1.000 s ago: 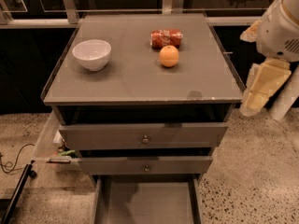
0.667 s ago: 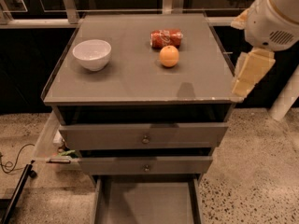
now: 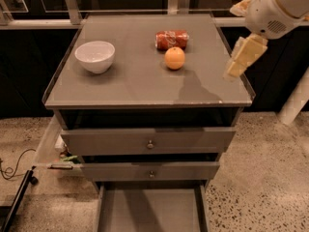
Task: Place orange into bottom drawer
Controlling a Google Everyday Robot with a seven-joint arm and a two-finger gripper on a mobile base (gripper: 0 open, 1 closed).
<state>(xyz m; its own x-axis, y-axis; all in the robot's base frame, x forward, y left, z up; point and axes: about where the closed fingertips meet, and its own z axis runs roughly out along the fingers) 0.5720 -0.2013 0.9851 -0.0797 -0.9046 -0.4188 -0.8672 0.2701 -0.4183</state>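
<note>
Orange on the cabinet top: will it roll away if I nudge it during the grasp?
Probably. The orange is round and sits free on the flat cabinet top, so a glancing touch could roll it. The soda can lying just behind it may stop it going backward. The gripper hovers to the orange's right, above the top's right edge.

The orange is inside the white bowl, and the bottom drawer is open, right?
Not quite. The camera view shows the orange on the cabinet top beside the red can, not inside the white bowl. The bottom drawer is open. The claw hovers over the top's right edge.
</note>
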